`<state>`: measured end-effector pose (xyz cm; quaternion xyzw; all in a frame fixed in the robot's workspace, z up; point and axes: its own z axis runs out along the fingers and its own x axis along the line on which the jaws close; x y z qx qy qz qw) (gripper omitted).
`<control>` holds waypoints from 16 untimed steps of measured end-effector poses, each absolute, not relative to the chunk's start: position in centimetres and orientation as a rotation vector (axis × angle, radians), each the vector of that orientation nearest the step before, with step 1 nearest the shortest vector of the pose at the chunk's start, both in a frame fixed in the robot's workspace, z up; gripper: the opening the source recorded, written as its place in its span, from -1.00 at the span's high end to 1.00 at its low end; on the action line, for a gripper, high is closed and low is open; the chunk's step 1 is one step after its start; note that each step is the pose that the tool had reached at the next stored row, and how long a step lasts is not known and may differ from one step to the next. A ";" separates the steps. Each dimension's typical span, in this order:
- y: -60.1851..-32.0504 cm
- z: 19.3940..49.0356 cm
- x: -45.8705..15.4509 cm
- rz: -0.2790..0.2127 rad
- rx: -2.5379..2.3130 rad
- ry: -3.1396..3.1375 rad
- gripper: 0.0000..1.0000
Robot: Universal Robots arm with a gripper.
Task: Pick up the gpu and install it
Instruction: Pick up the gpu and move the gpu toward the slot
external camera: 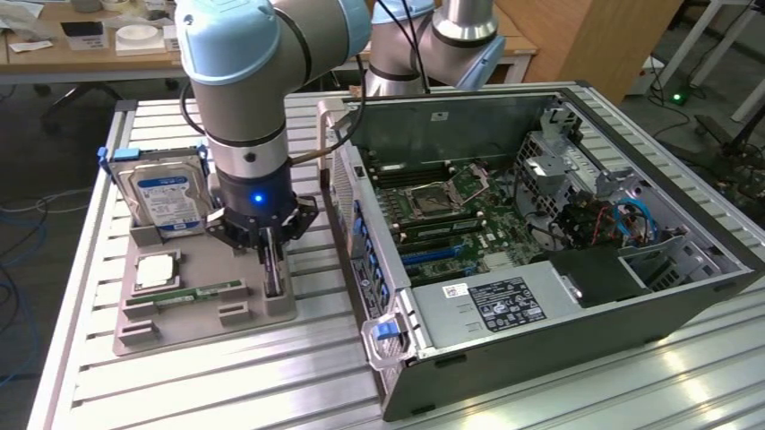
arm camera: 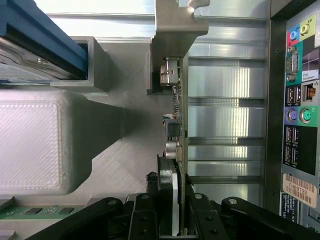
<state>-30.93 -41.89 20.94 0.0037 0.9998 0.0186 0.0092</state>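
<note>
Your gripper [external camera: 272, 262] is clamping the gpu [arm camera: 175, 127], which is standing on edge in the grey tray [external camera: 203, 336], sharing it with the hard drive [external camera: 167, 199] and memory stick [external camera: 197, 293].

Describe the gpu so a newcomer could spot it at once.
Find the grey holder tray on the exterior view's left of the open computer case. On the tray's edge nearest the case, under the claw, the gpu stands on edge: a thin card, unlike the boxy hard drive.

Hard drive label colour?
Label is blue and white; exterior view shows it best.
</note>
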 end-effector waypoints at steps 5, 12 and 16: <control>-41.9 21.2 -30.9 0.058 0.012 3.123 0.44; -41.9 21.9 -30.9 0.059 0.012 3.123 0.44; -41.9 22.4 -30.9 0.059 0.012 3.123 0.44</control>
